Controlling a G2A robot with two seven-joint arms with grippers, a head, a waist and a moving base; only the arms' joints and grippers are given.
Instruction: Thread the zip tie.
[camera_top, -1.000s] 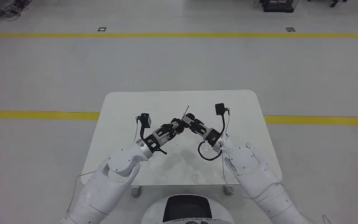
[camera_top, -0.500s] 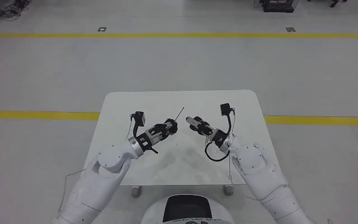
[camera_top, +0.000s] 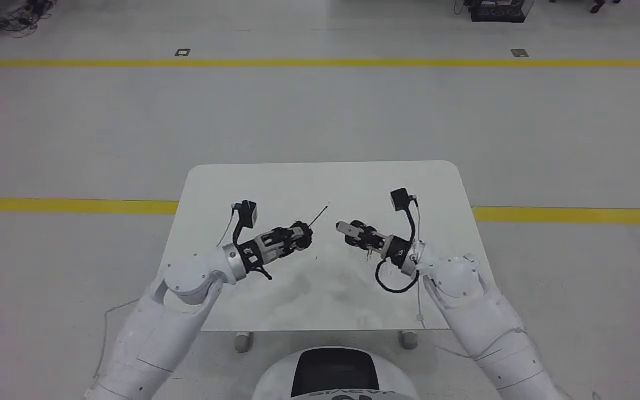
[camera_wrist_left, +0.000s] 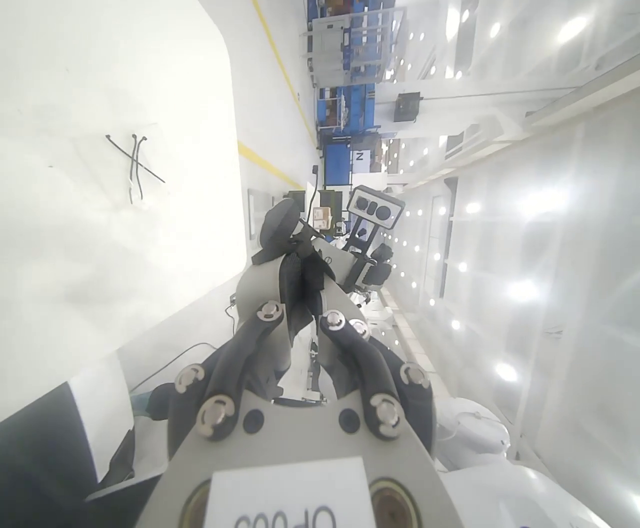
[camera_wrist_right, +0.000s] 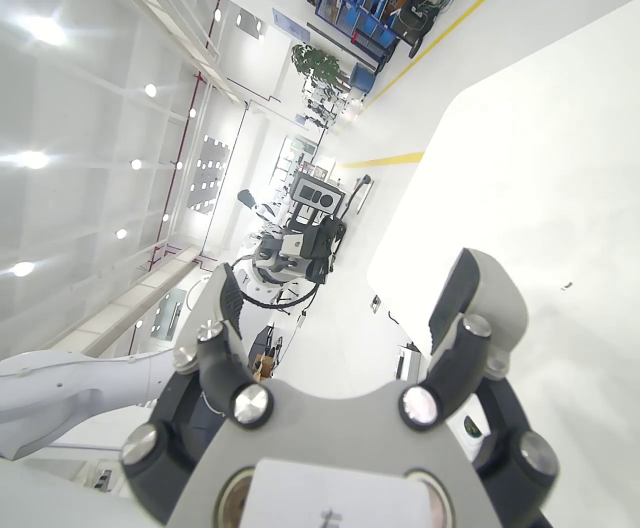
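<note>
Desk (camera_top: 400, 190): white with rounded corners, lying under both arms.
Left hand (camera_top: 299, 236) (camera_wrist_left: 295, 250): over the middle of the desk, clenched on the zip tie and pointing toward the right hand.
Right hand (camera_top: 344, 228) (camera_wrist_right: 345, 280): released, its fingers (camera_wrist_right: 227, 295) spread with nothing between them; it faces the left hand and is apart from it.
Zip tie (camera_top: 319, 213): a thin dark strip with one end pinched in the left hand; the free end slants away from the robot, near the right hand but not touching it.
Loose ties (camera_wrist_left: 136, 165): a few dark ties lying crossed on the desk.
</note>
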